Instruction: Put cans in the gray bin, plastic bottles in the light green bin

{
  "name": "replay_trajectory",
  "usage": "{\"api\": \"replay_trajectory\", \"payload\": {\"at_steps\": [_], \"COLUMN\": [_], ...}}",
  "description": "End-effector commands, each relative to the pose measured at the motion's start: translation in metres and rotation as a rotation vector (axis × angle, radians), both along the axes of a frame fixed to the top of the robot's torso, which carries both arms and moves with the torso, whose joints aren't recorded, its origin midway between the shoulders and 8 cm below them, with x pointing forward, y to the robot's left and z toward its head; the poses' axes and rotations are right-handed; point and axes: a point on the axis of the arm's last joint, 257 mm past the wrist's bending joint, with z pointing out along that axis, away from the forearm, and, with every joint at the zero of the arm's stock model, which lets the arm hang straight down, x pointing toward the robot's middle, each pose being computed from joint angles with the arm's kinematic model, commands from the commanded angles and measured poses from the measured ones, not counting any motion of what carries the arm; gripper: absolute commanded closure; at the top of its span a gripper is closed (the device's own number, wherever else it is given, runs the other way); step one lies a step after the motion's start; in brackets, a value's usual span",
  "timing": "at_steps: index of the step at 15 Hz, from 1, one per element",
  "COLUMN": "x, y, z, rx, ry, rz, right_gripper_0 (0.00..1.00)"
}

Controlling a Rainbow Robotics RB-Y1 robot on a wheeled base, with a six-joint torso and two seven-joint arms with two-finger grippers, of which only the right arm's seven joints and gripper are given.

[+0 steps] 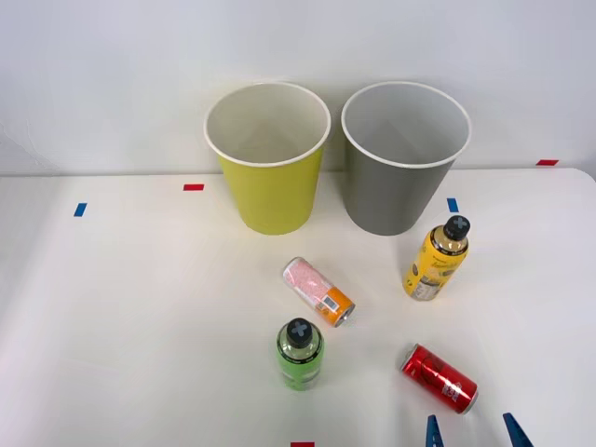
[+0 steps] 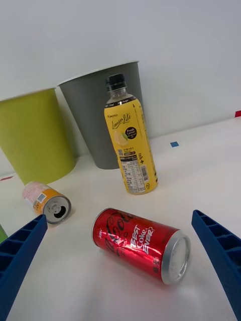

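Observation:
A glossy red can (image 1: 439, 377) (image 2: 140, 244) lies on its side near the table's front right. Just in front of it my right gripper (image 1: 473, 432) (image 2: 120, 266) is open, its blue fingers (image 2: 20, 256) apart on either side of the can and not touching it. A pink-white can with an orange band (image 1: 318, 291) (image 2: 46, 200) lies on its side mid-table. The yellow-orange bottle (image 1: 435, 260) (image 2: 129, 143) stands upright before the gray bin (image 1: 402, 158) (image 2: 103, 115). The green bottle (image 1: 300, 354) stands upright front centre. The light green bin (image 1: 268, 158) (image 2: 32, 133) stands left of the gray one.
Both bins stand at the back of the white table (image 1: 130, 317) against a white wall. Small red (image 1: 193, 187) and blue (image 1: 80, 209) tape marks dot the tabletop. The table's left half holds open room.

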Motion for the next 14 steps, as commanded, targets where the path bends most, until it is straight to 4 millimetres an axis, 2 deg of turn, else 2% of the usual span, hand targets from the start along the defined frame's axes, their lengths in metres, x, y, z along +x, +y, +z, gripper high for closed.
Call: {"api": "replay_trajectory", "payload": {"at_steps": [1, 14], "x": [0.0000, 0.0000], "y": [0.0000, 0.0000], "z": [0.0000, 0.0000], "rx": [0.000, 0.000], "ry": [0.000, 0.000], "rz": [0.000, 0.000], "right_gripper_0": [0.00, 0.00]}}
